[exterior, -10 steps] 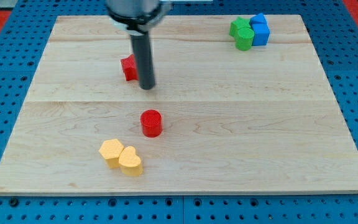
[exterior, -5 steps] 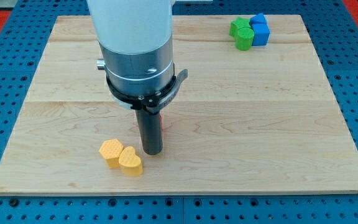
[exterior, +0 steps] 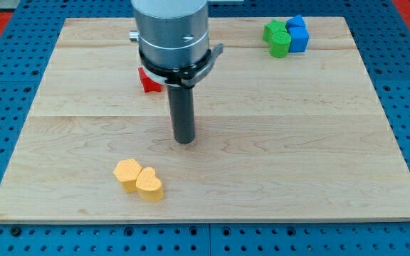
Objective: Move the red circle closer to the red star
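Note:
The red star (exterior: 148, 80) lies on the wooden board (exterior: 319, 142) at the upper left of centre, partly covered by the arm's grey body. My tip (exterior: 184, 141) rests on the board near the middle, below and to the right of the red star. The red circle does not show in this view; the rod or the arm body may hide it.
Two yellow blocks, one many-sided (exterior: 127, 173) and one heart-shaped (exterior: 149, 185), touch each other near the board's bottom edge, left of and below my tip. Green blocks (exterior: 277, 38) and blue blocks (exterior: 298, 32) are clustered at the top right corner.
My tip went from beside the red star down below the red circle, then came back up to mid-board. The red circle, seen earlier at mid-board, is no longer visible.

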